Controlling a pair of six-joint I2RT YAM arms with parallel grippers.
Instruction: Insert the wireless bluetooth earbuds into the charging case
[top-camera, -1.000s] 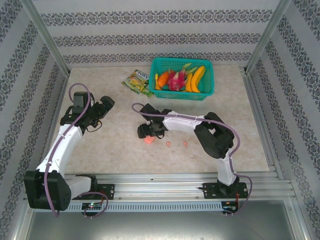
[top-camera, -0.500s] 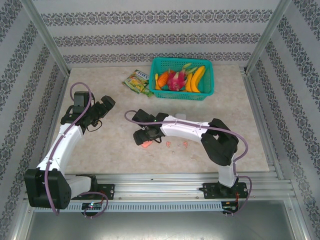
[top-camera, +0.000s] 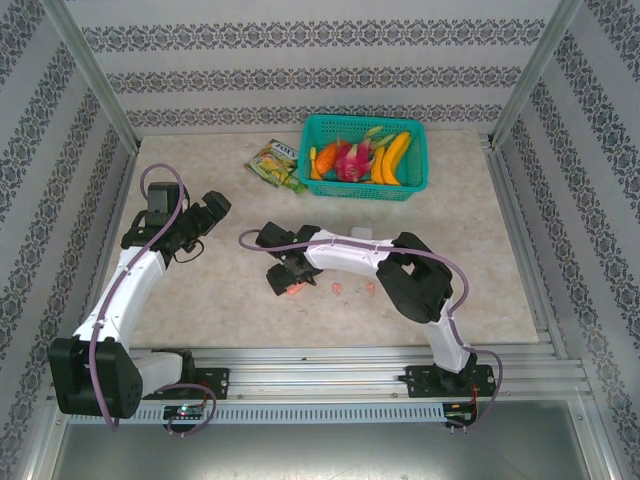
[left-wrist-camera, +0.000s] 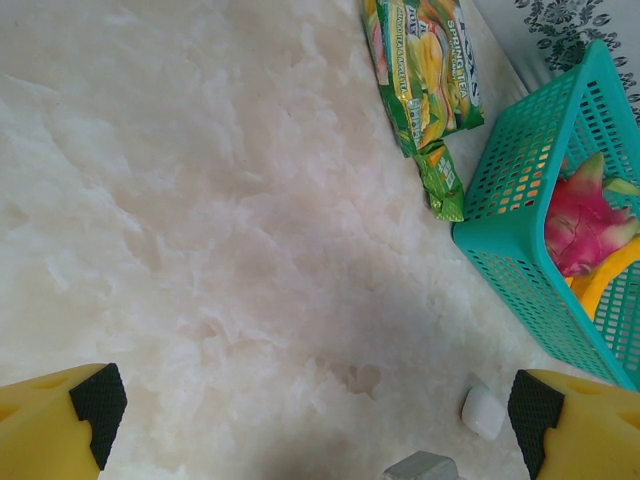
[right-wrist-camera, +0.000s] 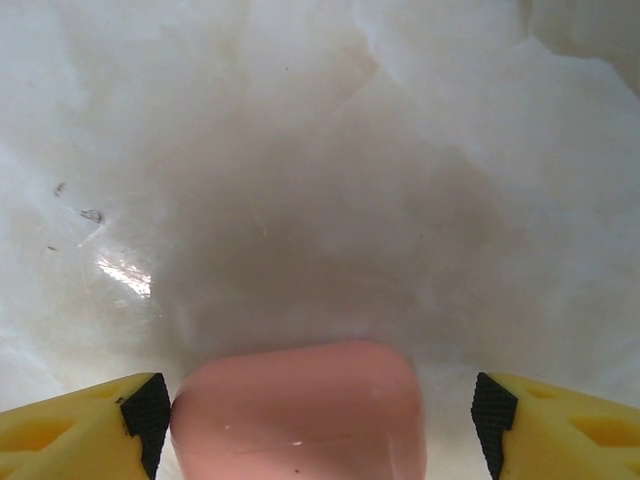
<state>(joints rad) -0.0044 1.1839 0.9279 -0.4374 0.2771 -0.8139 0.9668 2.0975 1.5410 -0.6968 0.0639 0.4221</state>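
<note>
Closing might have squirted the smooth, rounded pink charging case (right-wrist-camera: 298, 420) sideways, because the right gripper (top-camera: 284, 277) straddled it open and off-centre, one pad almost touching. The pink earbuds (top-camera: 338, 290), two tiny pinkish pieces, lay loose near the case. The left gripper (left-wrist-camera: 315, 420) hung open, well apart from the case.

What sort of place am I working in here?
Probably a robot test cell rather than a home: a pale marble-look tabletop is boxed in by patterned wallpaper panels on bare aluminium frame posts, with a teal plastic mesh basket of fruit as props.
</note>
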